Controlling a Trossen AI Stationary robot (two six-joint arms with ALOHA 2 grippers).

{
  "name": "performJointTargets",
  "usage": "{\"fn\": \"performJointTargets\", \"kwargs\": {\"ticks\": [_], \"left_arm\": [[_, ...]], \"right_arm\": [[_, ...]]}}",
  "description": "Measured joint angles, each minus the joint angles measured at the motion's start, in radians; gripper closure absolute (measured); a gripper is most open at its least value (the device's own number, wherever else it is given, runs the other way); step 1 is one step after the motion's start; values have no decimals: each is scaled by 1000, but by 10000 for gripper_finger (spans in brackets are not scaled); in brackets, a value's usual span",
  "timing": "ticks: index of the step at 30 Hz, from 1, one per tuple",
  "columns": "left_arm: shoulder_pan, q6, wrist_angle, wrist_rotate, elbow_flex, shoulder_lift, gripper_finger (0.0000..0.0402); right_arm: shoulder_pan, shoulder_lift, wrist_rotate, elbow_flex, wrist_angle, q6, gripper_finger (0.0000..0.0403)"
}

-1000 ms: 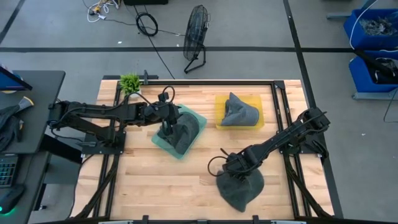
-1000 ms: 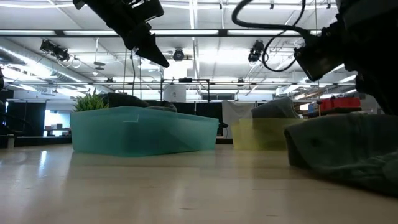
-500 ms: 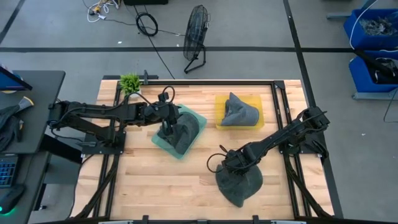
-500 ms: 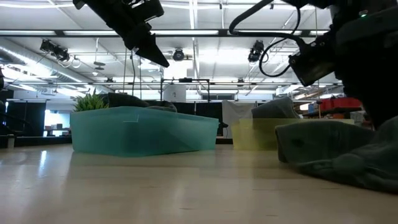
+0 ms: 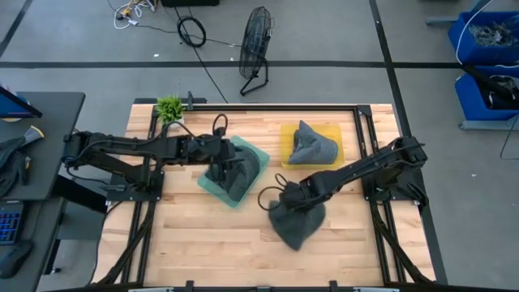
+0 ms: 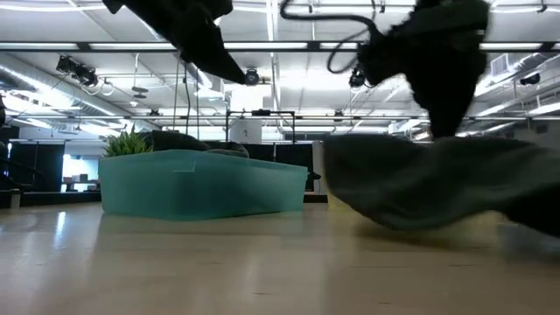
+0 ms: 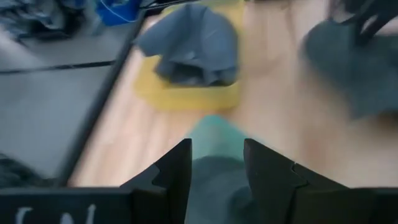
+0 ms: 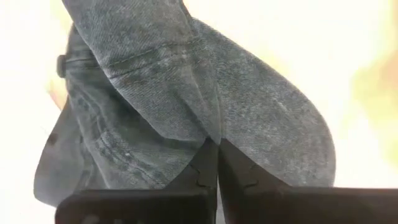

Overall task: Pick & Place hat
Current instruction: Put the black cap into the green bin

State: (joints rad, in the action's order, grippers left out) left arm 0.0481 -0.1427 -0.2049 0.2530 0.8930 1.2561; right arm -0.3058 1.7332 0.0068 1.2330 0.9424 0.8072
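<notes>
A dark grey denim hat [image 5: 296, 221] hangs near the table's middle with my right gripper [image 5: 285, 197] shut on it; the low view shows the hat [image 6: 437, 179] blurred. My left gripper [image 5: 217, 172] is open above a second dark hat [image 5: 239, 172] lying in the teal bin [image 5: 209, 185]. Nothing is between its fingers [image 7: 177, 168]. A third hat [image 5: 312, 146] lies in the yellow bin [image 5: 288, 134]. My right gripper pinches a raised fold of the hat's cloth [image 8: 214, 127] between its two shut fingers. It comes from above, slanting from the table's right side. The hat hangs slack below the fingers. I cannot tell whether its lower end touches the table.
The teal bin [image 6: 201, 184] stands left of the middle and the yellow bin at the back right. A small green plant [image 5: 169, 107] sits at the far left corner. Bare wood lies along the near edge [image 5: 211, 251].
My right gripper has shut on the grey hat, then moved up and toward the table's left and far side. The hat lay flat near the front edge; now it is bunched, pulled up and carried toward the table's middle.
</notes>
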Motion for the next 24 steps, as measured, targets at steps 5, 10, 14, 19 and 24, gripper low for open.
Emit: {"fn": "performJointTargets", "kwargs": {"ticks": [5, 10, 14, 19, 24], "left_arm": [[-3, 98, 27, -30, 0, 1, 252], [0, 62, 45, -214, 0, 11, 252], [-16, 98, 108, -318, 1, 52, 252], [-31, 97, 177, -320, 1, 134, 252], [-27, 98, 237, -320, 1, 203, 252]], "right_arm": [[49, 0, 92, 49, -51, -125, 401], [110, 0, 169, 53, -224, -288, 402], [157, 0, 196, 54, -360, -412, 402], [197, 0, 196, 54, -395, -501, 403], [215, 0, 196, 54, -400, -555, 403]]}}
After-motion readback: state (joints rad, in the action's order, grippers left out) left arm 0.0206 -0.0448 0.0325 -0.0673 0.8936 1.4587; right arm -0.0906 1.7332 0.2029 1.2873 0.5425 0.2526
